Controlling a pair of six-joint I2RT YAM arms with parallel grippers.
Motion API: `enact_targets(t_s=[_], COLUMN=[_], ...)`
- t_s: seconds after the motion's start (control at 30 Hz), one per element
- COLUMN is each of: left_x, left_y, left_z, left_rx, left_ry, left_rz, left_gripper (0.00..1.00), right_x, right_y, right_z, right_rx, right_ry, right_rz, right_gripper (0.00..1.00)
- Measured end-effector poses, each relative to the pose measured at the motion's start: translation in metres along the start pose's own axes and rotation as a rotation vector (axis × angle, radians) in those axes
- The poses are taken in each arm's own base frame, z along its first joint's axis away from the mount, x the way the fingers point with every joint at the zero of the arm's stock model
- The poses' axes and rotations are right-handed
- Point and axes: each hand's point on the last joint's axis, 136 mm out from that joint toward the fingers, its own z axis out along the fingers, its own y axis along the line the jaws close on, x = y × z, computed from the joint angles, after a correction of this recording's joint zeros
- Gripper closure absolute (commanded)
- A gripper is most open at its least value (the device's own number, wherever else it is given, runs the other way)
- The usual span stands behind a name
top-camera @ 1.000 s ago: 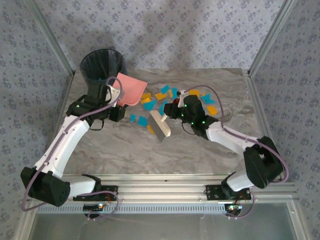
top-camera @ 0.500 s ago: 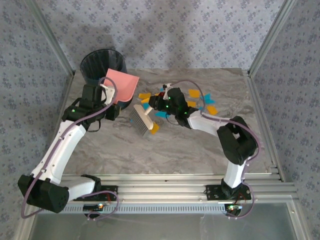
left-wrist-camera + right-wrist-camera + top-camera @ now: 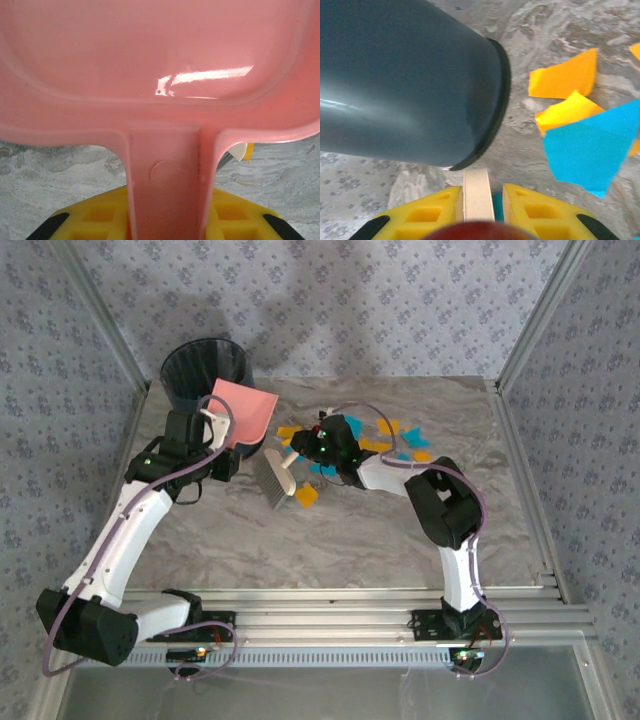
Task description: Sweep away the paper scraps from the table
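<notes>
Over the last second I have watched the right arm swing the brush leftward across the scatter, while the pan has stayed in a tilt. The right pincer (image 3: 318,445) is clamped tight on the pale wooden handle of the small hand brush (image 3: 271,480) with grey bristles. On the right wrist camera that handle runs straight out between the yellow fingers (image 3: 530,212). The brush head sits just right of the pink plastic dustpan (image 3: 245,410), its long axis running far to near. The left pincer (image 3: 167,217) is closed on the dustpan's handle, holding the pan tipped up.

What the next move turns on: most of the small orange and teal paper scraps (image 3: 388,427) lie right of the dustpan, beyond the brush head and around the right pincer, so the bristles stand between pan and paper. One orange scrap (image 3: 306,497) lies apart, to the dustpan's near right. All rest on the grey marbled table (image 3: 350,540). The right arm is the nearer one. I judge it must carry the brush back past the scraps before pulling toward the dustpan, whose lip looks raised.
</notes>
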Motion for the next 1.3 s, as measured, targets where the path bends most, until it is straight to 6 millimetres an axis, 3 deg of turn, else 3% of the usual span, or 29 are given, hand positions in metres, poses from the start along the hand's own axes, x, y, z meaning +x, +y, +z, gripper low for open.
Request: enact_targets(t_s=[0.13,0.27,0.4,0.67,0.93,1.13,1.3], left_x=[0.0,0.001,0.002,0.003,0.005,0.009,0.012], left_y=[0.0,0.0,0.0,-0.001,-0.003,-0.005,-0.006], left_z=[0.001,0.002,0.004,0.007,0.01,0.015,0.019], left_rx=[0.0,0.0,0.001,0.011,0.023,0.038,0.044], left_ry=[0.002,0.008,0.014,0.025,0.037,0.06,0.08], left_rz=[0.0,0.0,-0.001,0.002,0.005,0.006,0.004], left_gripper=[1.0,1.0,1.0,1.0,1.0,1.0,1.0], right_x=[0.0,0.005,0.004,-0.021,-0.037,-0.044,-0.053], right_y=[-0.013,-0.032,-0.046,-0.067,-0.082,-0.084,-0.083], right_z=[-0.002,-0.017,-0.048,-0.112,-0.164,-0.182,-0.182], right_rx=[0.05,0.125,0.197,0.336,0.492,0.483,0.402], right_ry=[-0.014,-0.027,-0.052,-0.167,-0.256,-0.274,-0.267], right_rz=[0.007,0.008,-0.014,-0.081,-0.144,-0.156,-0.133], right_gripper=[1.0,1.0,1.0,1.0,1.0,1.0,1.0])
